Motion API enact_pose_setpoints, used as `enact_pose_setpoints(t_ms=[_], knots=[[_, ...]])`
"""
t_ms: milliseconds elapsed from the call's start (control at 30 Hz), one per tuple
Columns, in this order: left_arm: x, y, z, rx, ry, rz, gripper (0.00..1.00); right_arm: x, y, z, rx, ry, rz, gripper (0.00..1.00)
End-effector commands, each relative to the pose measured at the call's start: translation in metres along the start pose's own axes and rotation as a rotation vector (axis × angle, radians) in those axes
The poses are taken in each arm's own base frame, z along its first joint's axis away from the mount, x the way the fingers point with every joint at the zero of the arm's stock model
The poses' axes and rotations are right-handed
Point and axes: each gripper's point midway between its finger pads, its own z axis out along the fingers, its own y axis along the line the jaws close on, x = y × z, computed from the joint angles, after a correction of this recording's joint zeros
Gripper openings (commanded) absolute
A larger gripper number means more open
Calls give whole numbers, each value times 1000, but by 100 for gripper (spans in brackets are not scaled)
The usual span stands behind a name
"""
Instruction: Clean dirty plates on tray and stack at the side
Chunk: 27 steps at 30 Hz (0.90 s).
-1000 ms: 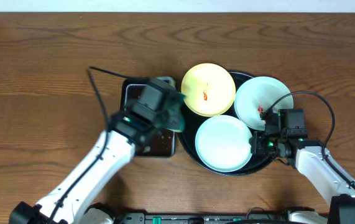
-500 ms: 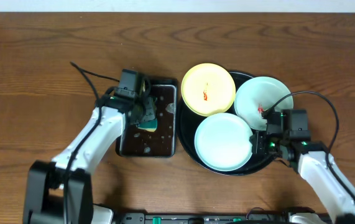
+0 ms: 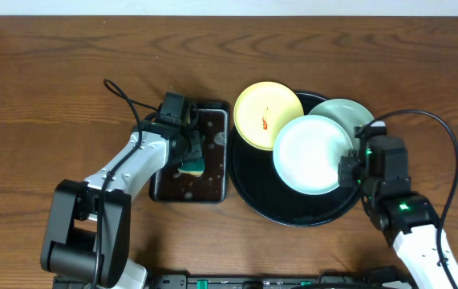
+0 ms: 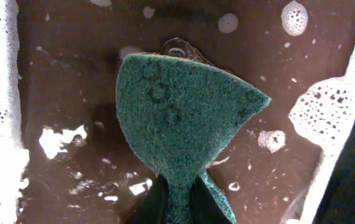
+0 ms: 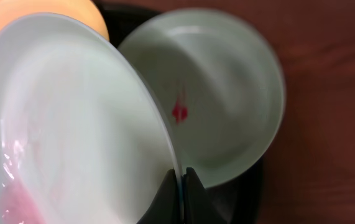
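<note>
My right gripper [image 3: 349, 168] is shut on the rim of a pale blue-white plate [image 3: 311, 152] and holds it lifted and tilted above the round black tray [image 3: 289, 213]; it fills the left of the right wrist view [image 5: 71, 118]. Behind it a second blue-white plate [image 3: 349, 112] with a red smear [image 5: 179, 112] lies on the tray. The pale yellow plate [image 3: 267, 115] with a red smear lies on the tray's far left rim. My left gripper [image 3: 188, 148] is shut on a green sponge [image 4: 177, 118] over the soapy rectangular tray [image 3: 212, 189].
The rectangular black tray holds brown soapy water with foam [image 4: 326, 112] along its sides. Wooden table [image 3: 52, 96] surrounds both trays. A cable [image 3: 124, 96] loops off the left arm.
My right gripper lifted the near blue-white plate off the tray and carried it up and to the right, over the other blue-white plate. My left gripper lowered the sponge into the rectangular tray.
</note>
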Motion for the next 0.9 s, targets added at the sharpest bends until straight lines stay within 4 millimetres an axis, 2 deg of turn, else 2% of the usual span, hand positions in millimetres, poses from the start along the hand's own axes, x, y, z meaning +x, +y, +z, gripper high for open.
enact_pose_setpoints(t_ms=[0,400,567,867], knots=[[6,3,5,-4,22,15,8,-34,-10,-18,162,-106,-109,1],[8,4,6,-7,28,29,8,-68,23,-59,386,-268,-467,1],[11,7,8,-17,30,33,8,-83,37,-79,474,-356,-564,1],[11,7,8,-17,31,33,8,-94,73,-93,445,-433,-749,1]])
